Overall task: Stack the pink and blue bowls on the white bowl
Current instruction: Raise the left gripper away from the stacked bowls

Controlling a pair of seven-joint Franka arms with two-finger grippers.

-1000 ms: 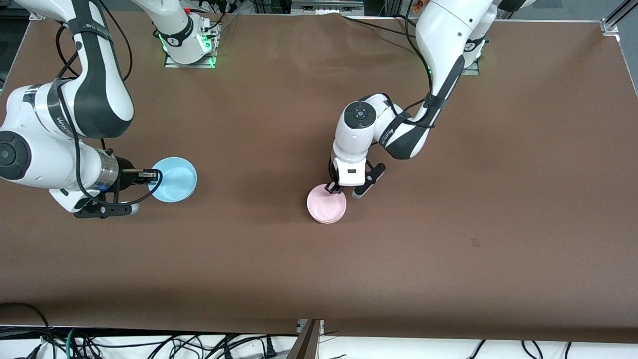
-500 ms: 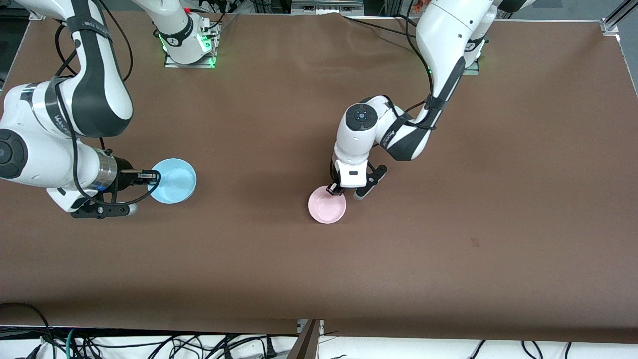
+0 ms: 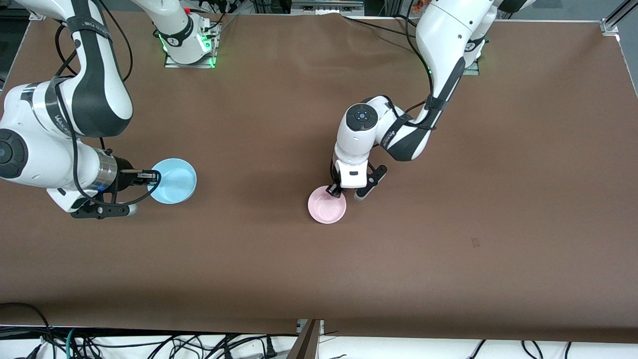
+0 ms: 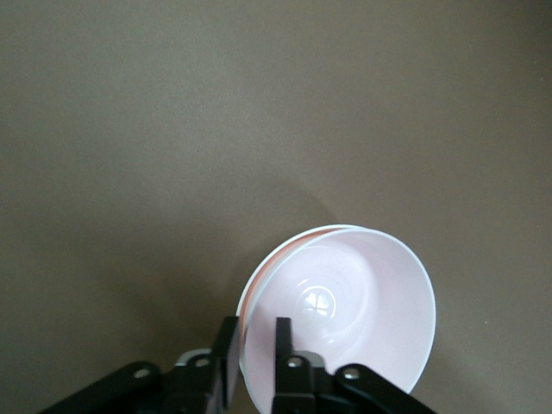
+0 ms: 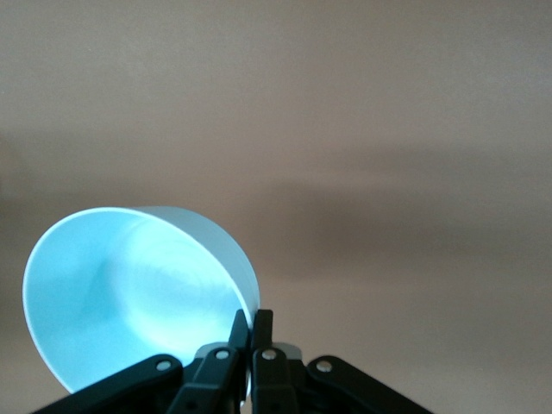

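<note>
The pale pink bowl (image 3: 327, 207) sits mid-table, nested on another bowl. A thin second rim (image 4: 245, 293) shows just under its edge in the left wrist view; the white bowl is otherwise hidden. My left gripper (image 3: 333, 190) is at the pink bowl's rim, on the side farther from the front camera. Its fingers (image 4: 254, 321) straddle the rim with a clear gap, open. My right gripper (image 3: 154, 175) is shut on the rim of the sky-blue bowl (image 3: 174, 180) toward the right arm's end. It holds that bowl tilted, high over the table (image 5: 129, 302).
The brown table cover (image 3: 448, 224) is bare around both bowls. The arm bases (image 3: 187, 47) stand along the table edge farthest from the front camera. Cables hang below the edge nearest it.
The pink bowl was offset on the rim beneath; it still sits offset in it. My left gripper shifted slightly with it. The right arm and blue bowl have barely moved.
</note>
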